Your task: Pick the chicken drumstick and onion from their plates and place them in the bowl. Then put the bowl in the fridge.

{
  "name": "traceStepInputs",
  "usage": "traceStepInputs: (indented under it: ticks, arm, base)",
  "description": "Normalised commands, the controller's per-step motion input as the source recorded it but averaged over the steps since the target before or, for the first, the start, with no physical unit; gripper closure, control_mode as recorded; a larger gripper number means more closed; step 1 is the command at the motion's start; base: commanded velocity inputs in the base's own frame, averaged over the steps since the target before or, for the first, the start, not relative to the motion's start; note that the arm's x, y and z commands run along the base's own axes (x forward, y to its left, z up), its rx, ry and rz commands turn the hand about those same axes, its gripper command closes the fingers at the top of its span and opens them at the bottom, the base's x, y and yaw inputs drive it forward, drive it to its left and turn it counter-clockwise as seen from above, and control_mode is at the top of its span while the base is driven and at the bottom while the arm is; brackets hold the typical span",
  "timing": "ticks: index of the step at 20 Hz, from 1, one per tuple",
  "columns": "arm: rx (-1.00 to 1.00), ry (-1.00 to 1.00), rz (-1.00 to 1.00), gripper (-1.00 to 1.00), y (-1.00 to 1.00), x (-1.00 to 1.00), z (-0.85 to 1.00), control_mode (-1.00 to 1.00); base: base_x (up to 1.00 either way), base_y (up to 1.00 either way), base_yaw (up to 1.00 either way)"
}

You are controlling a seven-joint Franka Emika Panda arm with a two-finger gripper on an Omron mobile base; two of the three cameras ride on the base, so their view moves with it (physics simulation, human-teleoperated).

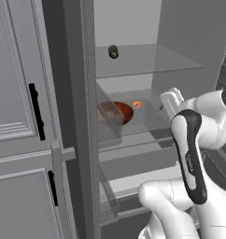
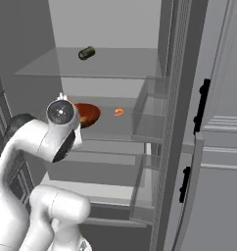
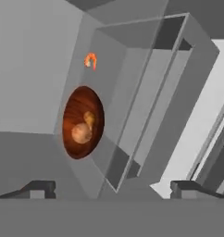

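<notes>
Hand view's got my pincer (image 3: pixel 111 187) spread wide and holding nothing, bowl (image 3: pixel 83 122) with onion (image 3: pixel 81 133) and drumstick (image 3: pixel 89 118) sitting on the fridge shelf (image 3: pixel 26 78).

The reddish-brown wooden bowl (image 3: pixel 83 122) sits on a glass shelf inside the open grey fridge (image 1: pixel 133 70). In the hand view the round tan onion (image 3: pixel 81 133) lies in it, the drumstick (image 3: pixel 89 118) touching it at one o'clock.
</notes>
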Motion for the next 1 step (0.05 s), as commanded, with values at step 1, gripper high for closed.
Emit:
traceStepInputs:
  ticks: [1]
  arm:
    - [-0.05, 0.01, 0.0, -1.0, -0.49, -1.0, 0.6, -1.0]
  base:
    - [0.0, 0.0, 0.0]
